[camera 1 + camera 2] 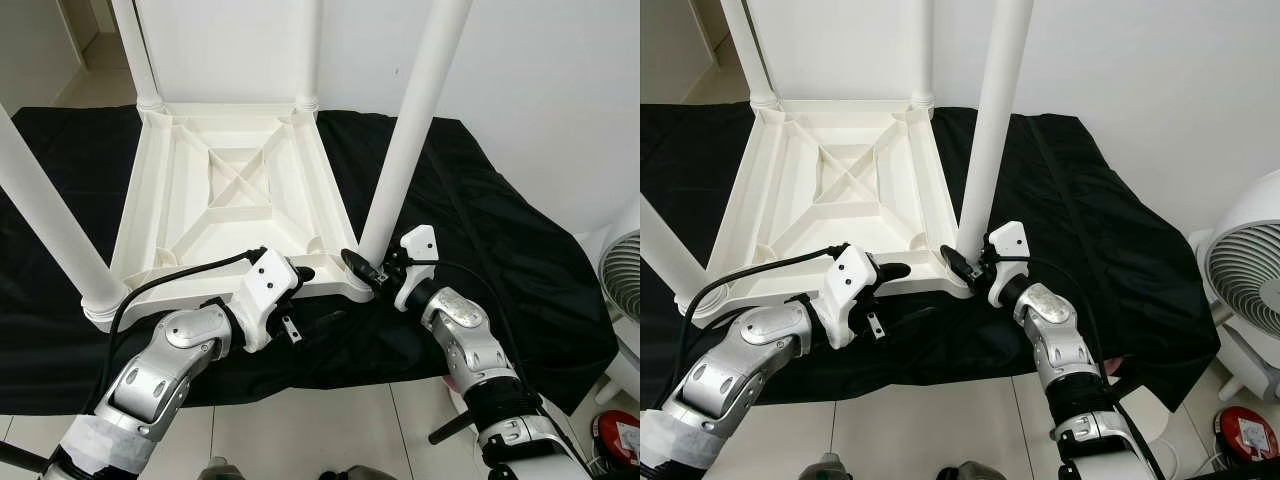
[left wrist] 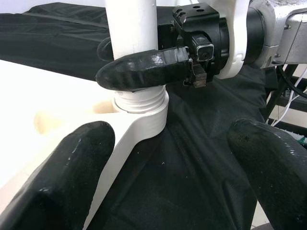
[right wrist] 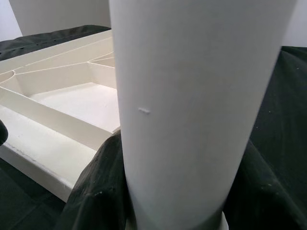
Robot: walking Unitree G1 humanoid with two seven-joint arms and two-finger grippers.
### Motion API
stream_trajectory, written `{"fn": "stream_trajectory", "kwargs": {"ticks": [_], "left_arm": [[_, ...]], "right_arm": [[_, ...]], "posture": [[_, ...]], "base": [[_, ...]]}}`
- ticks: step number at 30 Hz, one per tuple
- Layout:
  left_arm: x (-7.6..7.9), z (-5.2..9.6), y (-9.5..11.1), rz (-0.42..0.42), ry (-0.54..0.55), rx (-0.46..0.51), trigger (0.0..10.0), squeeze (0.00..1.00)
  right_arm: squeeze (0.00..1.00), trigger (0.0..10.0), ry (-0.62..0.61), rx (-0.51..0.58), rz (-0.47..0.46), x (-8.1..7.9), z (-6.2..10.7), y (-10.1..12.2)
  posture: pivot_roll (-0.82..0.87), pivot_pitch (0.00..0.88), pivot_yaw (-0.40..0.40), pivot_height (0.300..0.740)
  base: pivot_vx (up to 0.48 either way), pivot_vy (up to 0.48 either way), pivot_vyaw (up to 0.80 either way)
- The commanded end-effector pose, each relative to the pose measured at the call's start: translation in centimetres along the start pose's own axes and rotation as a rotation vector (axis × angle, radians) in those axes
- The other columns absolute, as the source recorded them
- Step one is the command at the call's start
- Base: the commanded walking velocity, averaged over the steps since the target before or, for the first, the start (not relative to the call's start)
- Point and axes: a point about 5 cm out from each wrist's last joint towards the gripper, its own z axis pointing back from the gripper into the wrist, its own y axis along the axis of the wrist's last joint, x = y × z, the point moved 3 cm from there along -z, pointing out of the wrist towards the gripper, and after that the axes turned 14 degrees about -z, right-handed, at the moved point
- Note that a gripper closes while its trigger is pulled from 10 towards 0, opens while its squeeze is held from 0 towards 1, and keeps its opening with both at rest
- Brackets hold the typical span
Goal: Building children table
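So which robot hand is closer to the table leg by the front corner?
The right. The right gripper has its fingers around the base of the table leg. The left gripper sits open beside that corner, near the tabletop edge, not touching the leg.

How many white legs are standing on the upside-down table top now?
4: far-left leg, far-right leg, near-left leg, and near-right leg, gripped at its base by the right gripper.

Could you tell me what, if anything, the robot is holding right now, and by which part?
The right tool grips the white table leg near its base, just above the threaded socket. The left tool is open, holding nothing.
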Motion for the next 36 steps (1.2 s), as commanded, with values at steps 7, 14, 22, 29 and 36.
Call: {"fn": "stream_trajectory", "kwargs": {"ticks": [7, 14, 22, 29, 36], "left_arm": [[0.6, -0.1, -0.1, 0.024, -0.024, 0.004, 10.0, 0.0], [0.3, -0.4, 0.1, 0.025, -0.038, 0.008, 10.0, 0.0], [-0.6, -0.5, 0.4, 0.029, -0.052, 0.022, 10.0, 0.0], [-0.6, -0.9, 0.8, 0.042, -0.059, 0.042, 10.0, 0.0], [-0.4, -1.1, 1.2, 0.06, -0.081, 0.058, 10.0, 0.0]], "right_arm": [[0.0, 10.0, -0.341, 0.038, -0.02, 2.4, 0.4, -0.3], [0.0, 10.0, -0.576, 0.079, -0.092, 0.6, 0.3, -1.6], [0.54, 10.0, -0.48, 0.106, -0.091, -1.2, -0.4, -0.8], [1.0, 10.0, -0.447, 0.161, -0.092, -1.3, 0.2, 0.5], [1.0, 10.0, -0.354, 0.153, -0.071, -1.0, 0.7, 1.4]], "posture": [[0.09, 0.0, -0.063, 0.74], [0.07, 0.0, -0.053, 0.74], [0.04, 0.017, -0.039, 0.74], [0.02, 0.025, -0.025, 0.74], [0.02, 0.03, -0.021, 0.74]], "base": [[0.0, 0.0, 0.0], [0.0, 0.0, 0.0], [0.0, 0.0, 0.0], [0.0, 0.0, 0.0], [0.0, 0.0, 0.0]]}}
